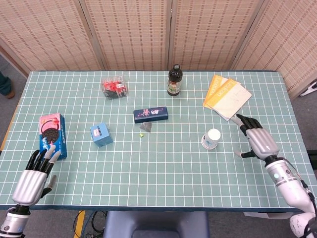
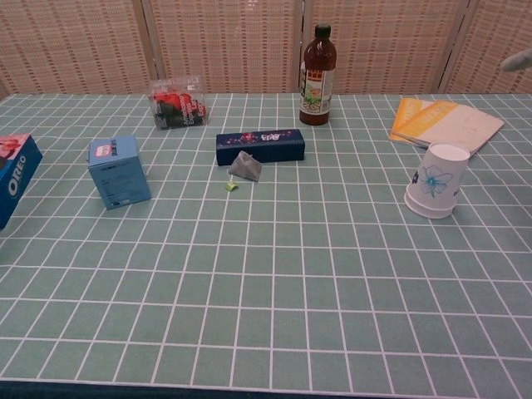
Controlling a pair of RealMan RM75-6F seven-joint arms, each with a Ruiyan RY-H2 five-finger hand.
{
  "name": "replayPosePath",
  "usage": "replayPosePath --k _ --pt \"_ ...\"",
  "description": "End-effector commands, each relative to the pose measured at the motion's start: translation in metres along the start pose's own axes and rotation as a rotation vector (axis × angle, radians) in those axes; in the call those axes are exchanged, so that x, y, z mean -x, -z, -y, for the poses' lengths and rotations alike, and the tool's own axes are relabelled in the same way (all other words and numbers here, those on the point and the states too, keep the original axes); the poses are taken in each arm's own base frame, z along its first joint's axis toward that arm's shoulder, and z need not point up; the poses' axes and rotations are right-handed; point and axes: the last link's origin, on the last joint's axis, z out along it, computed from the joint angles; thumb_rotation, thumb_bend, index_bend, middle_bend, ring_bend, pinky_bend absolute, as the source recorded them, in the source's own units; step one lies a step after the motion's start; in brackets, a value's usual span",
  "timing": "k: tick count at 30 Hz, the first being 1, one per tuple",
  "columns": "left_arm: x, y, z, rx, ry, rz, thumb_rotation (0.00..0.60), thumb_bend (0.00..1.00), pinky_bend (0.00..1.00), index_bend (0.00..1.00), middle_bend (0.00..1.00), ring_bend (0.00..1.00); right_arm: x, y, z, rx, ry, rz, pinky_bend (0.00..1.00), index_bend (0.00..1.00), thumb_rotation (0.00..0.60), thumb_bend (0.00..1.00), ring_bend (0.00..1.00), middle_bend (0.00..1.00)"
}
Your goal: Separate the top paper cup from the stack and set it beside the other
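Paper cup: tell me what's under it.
The paper cup stands upside down, over a second cup on the bare green table. The second cup's rim shows below its own.

Left hand (image 1: 30, 179) low near the front edge of the tabletop (image 1: 163, 173), back upward, fingers (image 1: 43, 157) straight, side by side and slightly apart, pointing away from the robot, holding nothing. Right hand (image 1: 257, 139) over the right part of the tabletop, forearm slanting in from the front right corner, fingers stretched forward and apart, thumb out to the side, holding nothing. One fingertip showing at the right edge of the chest view.
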Motion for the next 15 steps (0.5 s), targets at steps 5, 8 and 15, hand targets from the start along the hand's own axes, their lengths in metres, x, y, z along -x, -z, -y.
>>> replayPosePath --k 5,8,15 --pt "-0.003 0.001 0.001 0.001 0.01 -0.009 0.6 0.5 0.0 0.0 0.0 0.0 0.003 -0.027 0.022 -0.015 0.015 0.06 0.0 0.11 0.6 0.17 0.0 0.0" --pt "-0.003 0.002 0.001 0.003 0.012 -0.01 0.6 0.5 0.0 0.0 0.0 0.0 0.004 -0.035 0.028 -0.009 0.003 0.078 0.0 0.11 0.6 0.18 0.0 0.0" --pt "-0.005 0.003 0.002 0.002 0.016 -0.018 0.6 0.5 0.0 0.0 0.0 0.0 0.009 -0.05 0.034 0.006 0.003 0.101 0.0 0.16 0.6 0.19 0.0 0.0"
